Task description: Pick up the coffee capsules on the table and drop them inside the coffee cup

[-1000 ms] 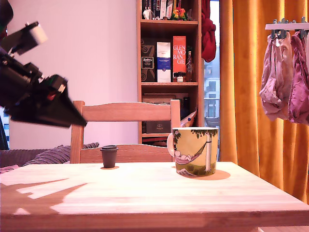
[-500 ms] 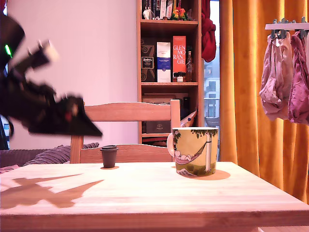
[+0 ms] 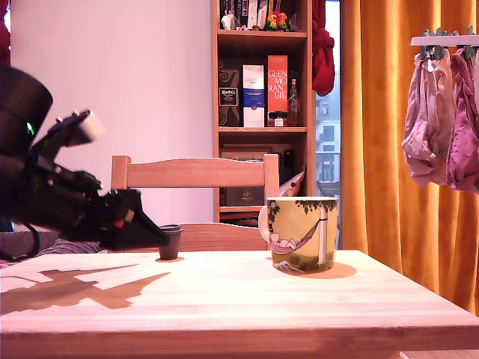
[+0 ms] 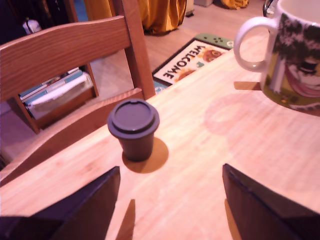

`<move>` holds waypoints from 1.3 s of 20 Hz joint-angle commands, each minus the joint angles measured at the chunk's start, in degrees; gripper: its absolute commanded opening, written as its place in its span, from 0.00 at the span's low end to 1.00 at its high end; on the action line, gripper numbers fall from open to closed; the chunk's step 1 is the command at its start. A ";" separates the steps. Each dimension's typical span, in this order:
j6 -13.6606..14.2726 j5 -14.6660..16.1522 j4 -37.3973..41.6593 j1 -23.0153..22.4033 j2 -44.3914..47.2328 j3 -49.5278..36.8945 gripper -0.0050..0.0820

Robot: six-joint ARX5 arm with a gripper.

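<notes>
My gripper (image 4: pixel 170 200) is partly open and holds nothing — the little dark capsule (image 4: pixel 133 129) stands upright on the table (image 3: pixel 247 299) just in front of my fingers (image 4: pixel 90 205). The coffee cup (image 3: pixel 302 234) sits well apart, toward the exterior view's right.

The exterior view sits low, about level with the table (image 3: pixel 247 299), and looks across its top toward a chair (image 3: pixel 196 173), a bookshelf (image 3: pixel 262 112) and orange curtains (image 3: pixel 389 127), with the arm entering from that view's left. The wrist view looks forward and down at a slant from close range past its 2 dark fingers (image 4: pixel 85 205) onto the tabletop. The 2 views share the dark capsule (image 3: pixel 170 241) (image 4: pixel 133 128), the mug (image 3: pixel 301 233) (image 4: pixel 292 55) and the chair back.
</notes>
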 commanded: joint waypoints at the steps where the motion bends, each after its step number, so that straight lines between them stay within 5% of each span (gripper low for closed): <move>1: 0.42 -0.22 2.80 -0.04 1.81 0.11 0.73; 26: 0.83 -0.22 -2.91 0.11 12.20 14.29 0.73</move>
